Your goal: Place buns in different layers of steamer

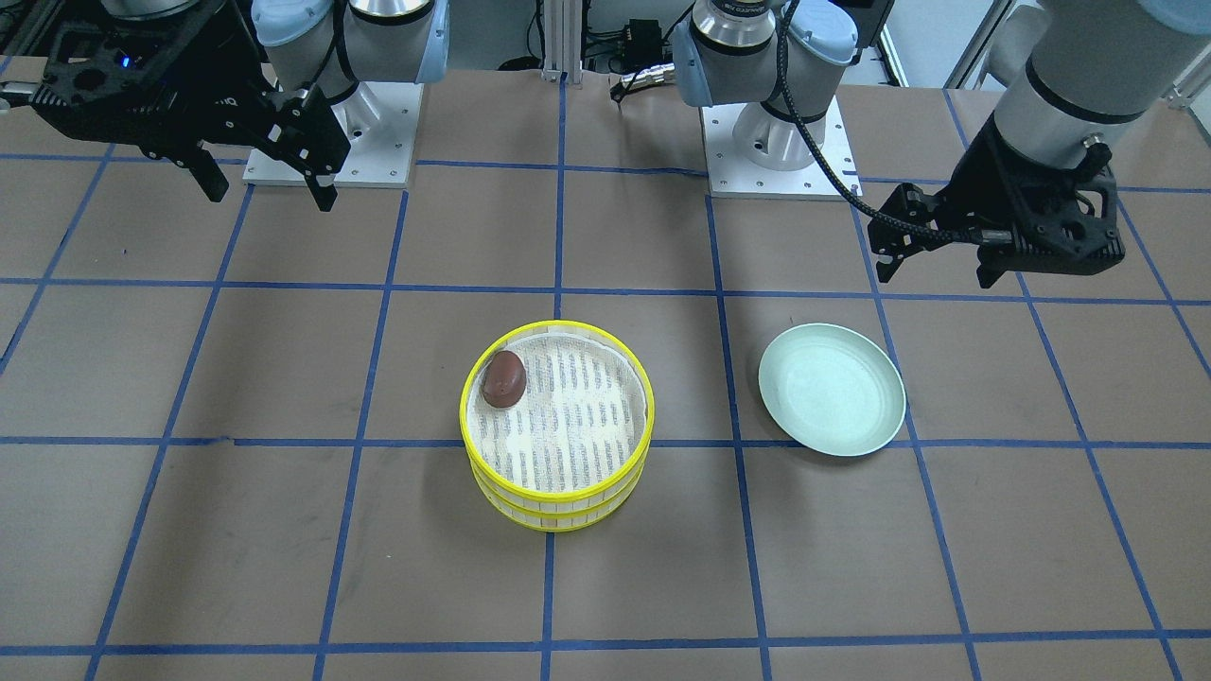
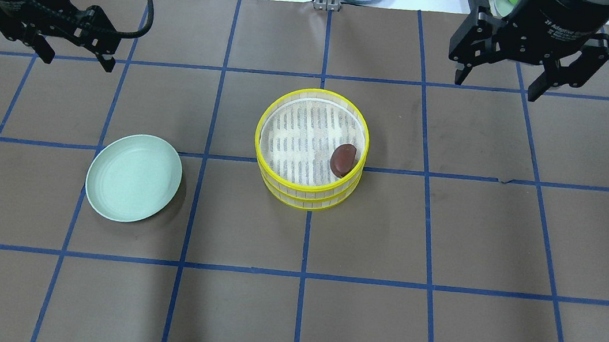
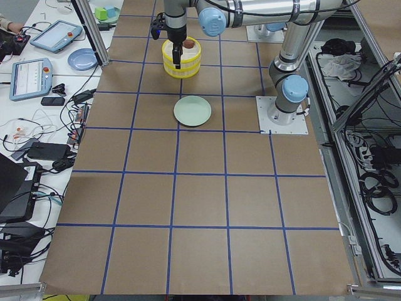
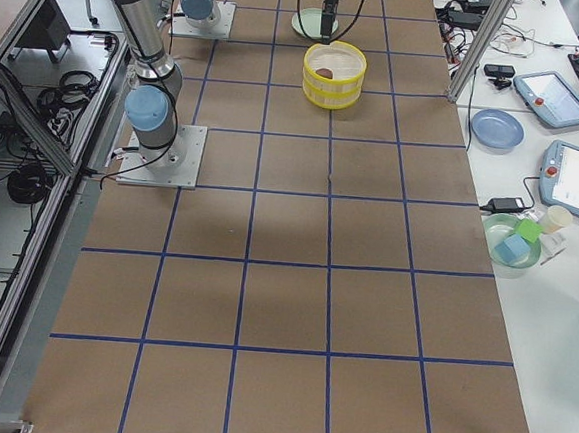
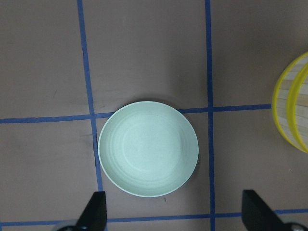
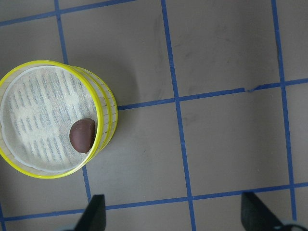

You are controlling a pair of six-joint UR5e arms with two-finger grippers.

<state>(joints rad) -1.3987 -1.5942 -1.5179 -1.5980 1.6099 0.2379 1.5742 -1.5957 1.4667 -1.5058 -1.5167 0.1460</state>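
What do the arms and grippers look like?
Left arm and right arm: silver-grey tubes, pale blue joint caps. Left gripper and right gripper: black, angular, two-fingered; the right bears white lettering. A black braided cable runs along the left arm.

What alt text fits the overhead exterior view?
Two stacked yellow-rimmed steamer trays sit at centre, a brown bun lying in the top one by its right rim. A mint-green plate lies to their left with nothing on it; the left gripper and right gripper hang open near the view's top corners.

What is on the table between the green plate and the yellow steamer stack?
Nothing: in the overhead view, only bare table with two crossing blue tape lines separates plate and steamer stack.
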